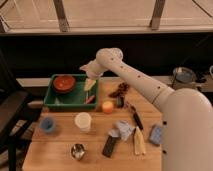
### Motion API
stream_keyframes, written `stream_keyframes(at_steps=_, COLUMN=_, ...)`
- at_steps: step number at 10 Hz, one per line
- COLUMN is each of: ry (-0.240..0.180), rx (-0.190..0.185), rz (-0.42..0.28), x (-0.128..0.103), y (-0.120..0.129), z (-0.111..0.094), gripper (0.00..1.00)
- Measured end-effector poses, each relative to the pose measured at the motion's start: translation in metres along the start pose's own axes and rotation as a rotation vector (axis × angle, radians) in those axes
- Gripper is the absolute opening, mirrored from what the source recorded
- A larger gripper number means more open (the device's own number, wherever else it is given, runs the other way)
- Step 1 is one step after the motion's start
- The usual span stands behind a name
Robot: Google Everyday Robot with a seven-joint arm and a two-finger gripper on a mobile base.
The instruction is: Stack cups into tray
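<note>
**Stacking not begun: all three cups outside tray, gripper empty**

Camera view. The green rectangular plastic tray (51, 96) sits at the far left corner of the wooden tabletop (55, 152). It holds a wide red-brown bowl (64, 83) and a small red object (90, 84), but no cup.

The cream-white cup (83, 121) stands upright just off the tray's near edge. The light blue cup (47, 125) stands close to the tabletop's left edge. The shiny steel cup (77, 150) stands at the near edge. The three are apart from one another.

The gripper (85, 68) hangs above the tray's far right corner, jaws spread wide, holding nothing.

Assessment: the task is at the approach to a first pick. The next move calls for travel toward the near edge and descent over one cup, likely the cream-white one, the nearest. The small round orange object (107, 106) beside it must be avoided.
</note>
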Motion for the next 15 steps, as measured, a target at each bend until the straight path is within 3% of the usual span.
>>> stream_keyframes(at_steps=4, ry=-0.001, rx=-0.003, rz=-0.004, x=0.0, y=0.0, z=0.0, gripper=0.76)
stream_keyframes(at_steps=6, ry=-0.031, rx=-0.057, rz=-0.07, x=-0.011, y=0.011, z=-0.001, gripper=0.76)
stream_keyframes(at_steps=10, ry=-0.075, rx=-0.158, rz=-0.136, x=-0.039, y=0.073, z=-0.014, gripper=0.76)
stream_keyframes(at_steps=15, ry=-0.077, rx=-0.202, rz=-0.151, x=-0.073, y=0.123, z=-0.02, gripper=0.76)
